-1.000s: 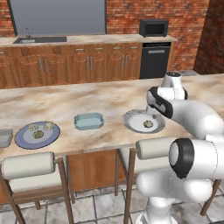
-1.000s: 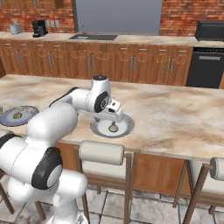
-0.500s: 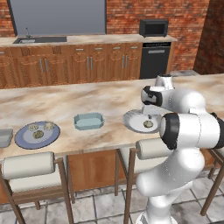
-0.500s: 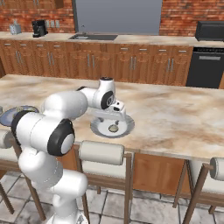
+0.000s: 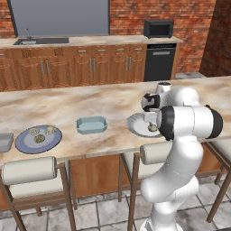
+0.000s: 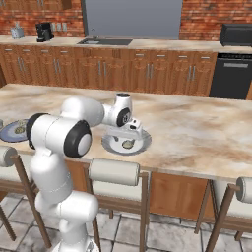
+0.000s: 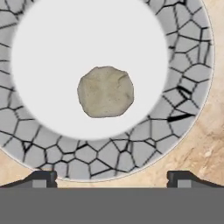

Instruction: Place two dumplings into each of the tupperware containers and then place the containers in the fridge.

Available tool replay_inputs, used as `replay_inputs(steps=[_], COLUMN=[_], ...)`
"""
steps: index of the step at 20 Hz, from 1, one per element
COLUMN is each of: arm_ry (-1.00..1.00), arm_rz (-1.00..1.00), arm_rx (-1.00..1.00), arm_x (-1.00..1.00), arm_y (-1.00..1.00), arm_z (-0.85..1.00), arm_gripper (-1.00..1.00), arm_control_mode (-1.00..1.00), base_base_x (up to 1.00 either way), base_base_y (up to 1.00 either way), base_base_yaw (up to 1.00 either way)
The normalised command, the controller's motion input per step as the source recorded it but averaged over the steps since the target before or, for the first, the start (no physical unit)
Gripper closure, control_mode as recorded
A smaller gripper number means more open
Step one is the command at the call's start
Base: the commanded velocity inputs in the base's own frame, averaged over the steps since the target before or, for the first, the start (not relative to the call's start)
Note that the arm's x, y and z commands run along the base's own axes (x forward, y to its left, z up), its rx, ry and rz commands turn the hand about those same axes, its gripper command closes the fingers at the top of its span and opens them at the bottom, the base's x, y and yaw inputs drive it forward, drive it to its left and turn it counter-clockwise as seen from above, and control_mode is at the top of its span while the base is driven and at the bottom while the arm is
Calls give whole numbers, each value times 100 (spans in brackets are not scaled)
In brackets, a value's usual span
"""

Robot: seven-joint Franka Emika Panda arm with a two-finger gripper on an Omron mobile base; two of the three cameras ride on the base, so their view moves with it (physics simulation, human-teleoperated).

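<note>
The end effector [image 7: 109, 177] hangs released, jaws wide apart, directly above one dumpling [image 7: 105, 91] lying in the middle of the white plate [image 7: 183, 61] on the marble surface [image 5: 67, 106]. The teal tub [image 5: 91, 125] sits empty nearby; three dumplings [image 5: 39, 138] rest on the blue plate [image 5: 25, 145].

The arm [image 5: 180, 149] is glossy white, built of thick rounded segments that bulge like stacked capsules. Each joint ends in a round pale cap [image 6: 77, 139], ringed by a thick black band. The wrist is a short white cylinder with a dark top. The hand [image 7: 112, 177] carries two small dark grey fingertips [image 7: 41, 178], blocky with stepped tops.
</note>
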Motion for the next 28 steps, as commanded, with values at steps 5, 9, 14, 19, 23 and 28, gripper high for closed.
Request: replay_inputs(steps=[5,9,14,19,23,28], arm_ry=[9,4,2,5,9,8], arm_rz=[0,0,1,2,0,0], arm_rx=[4,2,1,0,0,0], arm_x=[35,34,38,8,0,0], arm_y=[-3,-1,-4,-6,0,0], arm_z=[-18,-24,-34,-35,-24,-11], arm_gripper=[-100,-100,-100,-100,-100,100], arm_control_mode=[-100,-100,-100,-100,-100,-100], base_base_x=[0,0,0,0,0,0], base_base_y=[0,0,0,0,0,0], base_base_yaw=[0,0,0,0,0,0])
